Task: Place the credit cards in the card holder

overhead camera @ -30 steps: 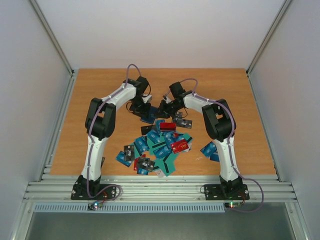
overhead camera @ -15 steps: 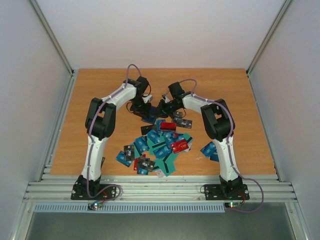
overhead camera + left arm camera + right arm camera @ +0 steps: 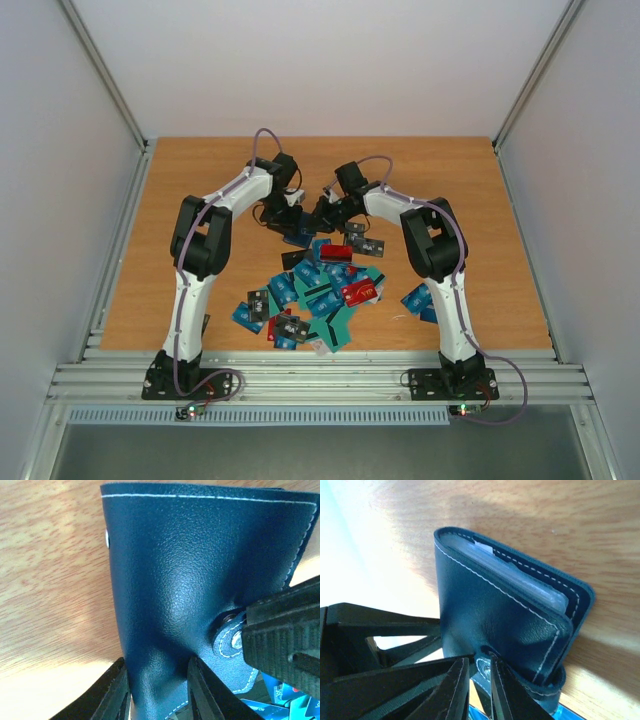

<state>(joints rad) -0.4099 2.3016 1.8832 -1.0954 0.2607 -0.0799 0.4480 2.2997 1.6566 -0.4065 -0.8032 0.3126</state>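
Note:
The navy card holder point(image 3: 298, 237) is held between both grippers at the far middle of the table. In the left wrist view the card holder point(image 3: 190, 565) fills the frame, and my left gripper point(image 3: 157, 690) is shut on its lower edge. In the right wrist view the folded card holder point(image 3: 495, 615) shows a grey-blue inside, and my right gripper point(image 3: 480, 680) is shut on its snap strap point(image 3: 485, 666). The credit cards point(image 3: 320, 290) lie in a loose pile of blue, teal, black and red just in front of the grippers.
Two more blue cards point(image 3: 418, 300) lie apart by the right arm. The right gripper's black finger point(image 3: 282, 640) crosses the left wrist view at the strap. The left gripper's fingers point(image 3: 370, 630) show at the left of the right wrist view. Bare wood surrounds the pile.
The right gripper has edged slightly left toward the card holder. The left arm and the card pile have not visibly moved.

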